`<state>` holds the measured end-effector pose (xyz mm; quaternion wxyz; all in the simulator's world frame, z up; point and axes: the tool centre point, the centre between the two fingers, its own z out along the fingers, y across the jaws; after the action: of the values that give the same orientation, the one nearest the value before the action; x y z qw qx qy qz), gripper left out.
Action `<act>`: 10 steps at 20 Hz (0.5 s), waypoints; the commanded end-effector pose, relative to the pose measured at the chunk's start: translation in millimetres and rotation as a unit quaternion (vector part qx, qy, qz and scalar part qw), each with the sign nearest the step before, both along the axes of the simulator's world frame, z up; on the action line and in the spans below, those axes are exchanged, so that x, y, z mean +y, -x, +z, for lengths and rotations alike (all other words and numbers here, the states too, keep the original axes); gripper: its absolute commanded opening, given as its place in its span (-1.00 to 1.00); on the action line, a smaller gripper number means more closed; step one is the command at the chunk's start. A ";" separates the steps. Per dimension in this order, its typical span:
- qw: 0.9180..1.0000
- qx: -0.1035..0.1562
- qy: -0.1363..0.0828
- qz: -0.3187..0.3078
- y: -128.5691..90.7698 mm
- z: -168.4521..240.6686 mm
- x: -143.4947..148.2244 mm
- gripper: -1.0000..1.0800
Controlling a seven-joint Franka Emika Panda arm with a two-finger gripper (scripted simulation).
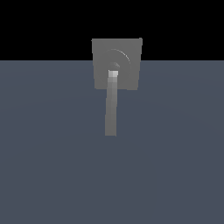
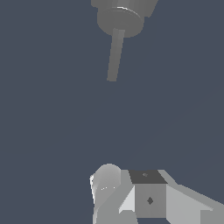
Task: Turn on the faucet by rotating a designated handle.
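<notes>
The plain grey square-block faucet (image 1: 117,63) stands at the far edge of the dull blue-grey counter (image 1: 48,166), its long thin grey bar handle (image 1: 111,107) reaching toward me. My gripper (image 2: 131,199) holds nothing, well apart from it; I cannot tell its opening. The bar looks rigid and smooth, so I'd push sideways near its free end.

The faucet (image 1: 127,65) is a plain grey square with round ring marks on it. The handle (image 1: 111,109) is a grey bar, and it looks almost white at one end. The floor (image 1: 52,153) is dark blue-grey. The gripper (image 2: 127,197) is shiny white and grey.
</notes>
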<state>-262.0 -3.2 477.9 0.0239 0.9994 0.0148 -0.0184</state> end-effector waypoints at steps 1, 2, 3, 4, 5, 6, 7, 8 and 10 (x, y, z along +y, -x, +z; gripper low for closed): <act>1.000 0.000 0.000 0.000 0.0 0.0 0.0 -1.00; 1.000 0.000 0.000 0.000 -0.1 0.0 -0.1 -1.00; 1.000 0.000 0.002 -0.001 -0.3 0.1 -0.3 -1.00; 1.000 0.001 0.004 -0.001 -0.7 0.3 -0.7 -1.00; 1.000 0.001 0.006 -0.002 -1.2 0.5 -1.3 -1.00; 1.000 0.002 0.010 -0.004 -1.8 0.8 -2.0 -1.00; 1.000 0.002 0.013 -0.006 -2.5 1.1 -2.7 -1.00; 1.000 0.003 0.015 -0.007 -3.1 1.2 -3.2 -1.00; 1.000 0.004 0.017 -0.010 -3.7 1.3 -3.9 -1.00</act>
<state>-258.9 -6.4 479.0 0.0385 0.9990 0.0069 -0.0223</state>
